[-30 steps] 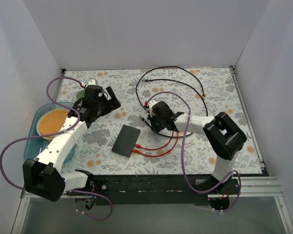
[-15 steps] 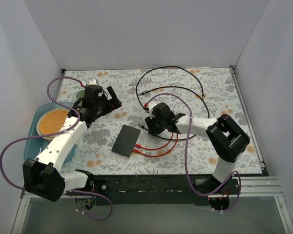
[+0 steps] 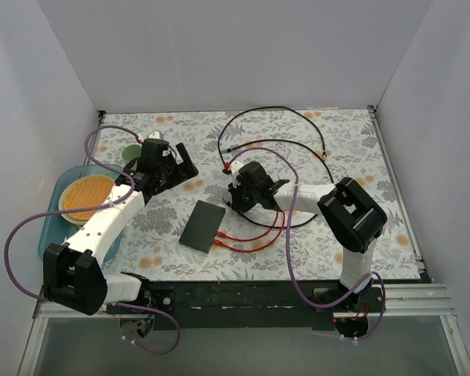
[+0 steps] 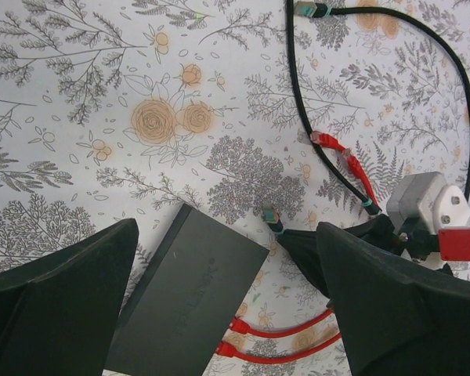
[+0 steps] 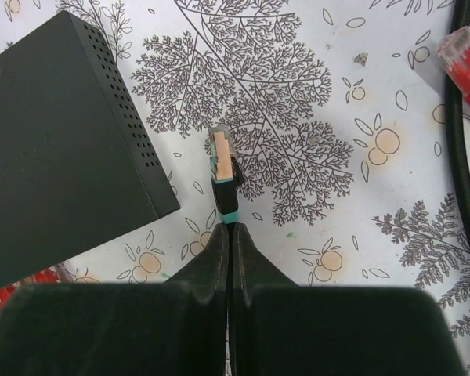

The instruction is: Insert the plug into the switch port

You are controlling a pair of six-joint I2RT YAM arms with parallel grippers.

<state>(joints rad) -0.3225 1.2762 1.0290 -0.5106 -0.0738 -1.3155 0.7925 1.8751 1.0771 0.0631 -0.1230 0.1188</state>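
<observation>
- Is the plug [image 5: 222, 160] going into the switch [image 5: 55, 133] yet?
- No. The right claw [image 5: 229, 235] is squeezing the plug's back end, holding it just beside the switch, not touching. The left claw [image 3: 180, 162] is hanging wide open, holding nothing.

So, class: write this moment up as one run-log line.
right claw: shut on plug | plug: beside switch, apart, not inserted | left claw: open, empty

flat black switch [image 5: 55, 149] lies near the unplugged teal-booted plug [image 5: 222, 166].
</observation>
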